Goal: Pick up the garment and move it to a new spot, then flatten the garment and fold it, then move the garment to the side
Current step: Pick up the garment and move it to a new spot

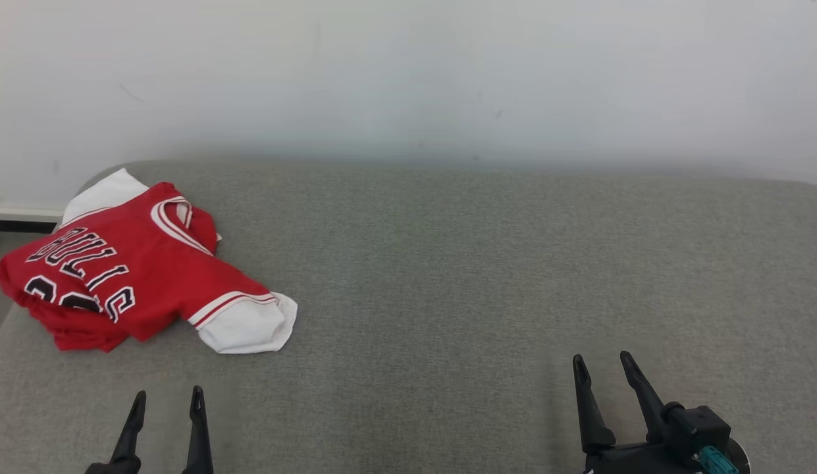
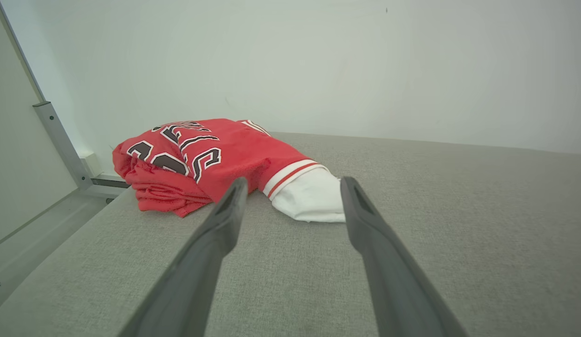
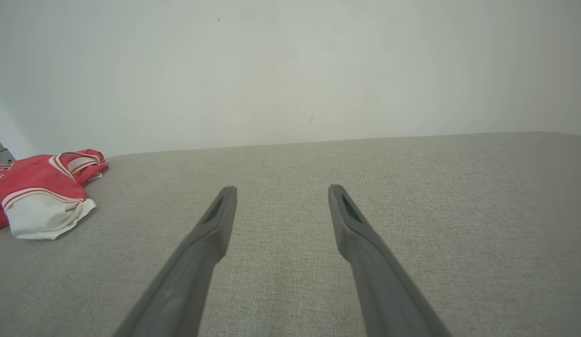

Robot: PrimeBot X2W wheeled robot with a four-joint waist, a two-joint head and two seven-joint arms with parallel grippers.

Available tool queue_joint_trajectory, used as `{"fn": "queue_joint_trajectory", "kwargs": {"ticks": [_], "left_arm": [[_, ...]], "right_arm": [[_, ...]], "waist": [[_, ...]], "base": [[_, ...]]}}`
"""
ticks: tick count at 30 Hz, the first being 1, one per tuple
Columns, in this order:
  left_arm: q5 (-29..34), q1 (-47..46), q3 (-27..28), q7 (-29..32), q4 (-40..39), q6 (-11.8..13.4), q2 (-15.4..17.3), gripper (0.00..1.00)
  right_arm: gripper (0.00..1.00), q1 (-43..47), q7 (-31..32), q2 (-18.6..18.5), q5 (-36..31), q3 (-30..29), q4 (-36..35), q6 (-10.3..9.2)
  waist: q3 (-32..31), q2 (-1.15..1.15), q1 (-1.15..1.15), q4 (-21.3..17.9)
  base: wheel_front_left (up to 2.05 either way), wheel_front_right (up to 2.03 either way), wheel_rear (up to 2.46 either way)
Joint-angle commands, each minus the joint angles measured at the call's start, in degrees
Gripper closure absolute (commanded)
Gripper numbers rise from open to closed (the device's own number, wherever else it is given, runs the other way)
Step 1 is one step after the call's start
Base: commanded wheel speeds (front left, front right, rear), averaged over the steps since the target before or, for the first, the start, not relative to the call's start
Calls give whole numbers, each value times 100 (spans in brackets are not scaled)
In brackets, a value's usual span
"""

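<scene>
Nearest you, at the bottom of the head view, your left gripper (image 1: pixel 168 394) and right gripper (image 1: pixel 603 359) both hover low over the grey fabric surface (image 1: pixel 448 276). Their fingers point away from you and are spread wide, with nothing between them. The garment (image 1: pixel 145 263), a red jersey with black-and-white lettering and white trim, lies bunched and partly folded over itself at the far left of the surface, close to the rounded corner and near the white wall (image 1: pixel 408 79). One white sleeve (image 1: pixel 250 326) sticks out toward the middle of the surface, and another white part shows at the jersey's far edge. Your left gripper sits just short of the garment without touching it; in the left wrist view the white sleeve lies beyond the two fingertips, framed between them. Your right gripper is well apart from the garment, over bare fabric on the right side. In the left wrist view, a pale metal strip (image 2: pixel 61 140) runs up the wall to the left of the surface.
</scene>
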Motion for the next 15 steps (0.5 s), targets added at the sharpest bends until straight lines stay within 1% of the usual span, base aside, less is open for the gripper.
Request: {"fn": "queue_joint_trajectory", "kwargs": {"ticks": [1,12,14,15], "left_arm": [[30,-8,17,-22,-7,29,-8,0],[-18,80,195,-22,76,80,45,0],[-33,98,223,-21,93,97,43,0],[-33,98,223,-21,93,97,43,0]], "right_arm": [[0,41,-4,9,28,-6,13,-12],[0,50,-4,9,38,1,74,-12],[0,65,-4,9,26,12,64,-12],[0,65,-4,9,26,12,64,-12]], "waist": [[16,0,0,328],[7,0,0,1310],[5,0,0,1463],[5,0,0,1463]], "base": [[0,0,0],[0,0,0],[0,0,0],[0,0,0]]}}
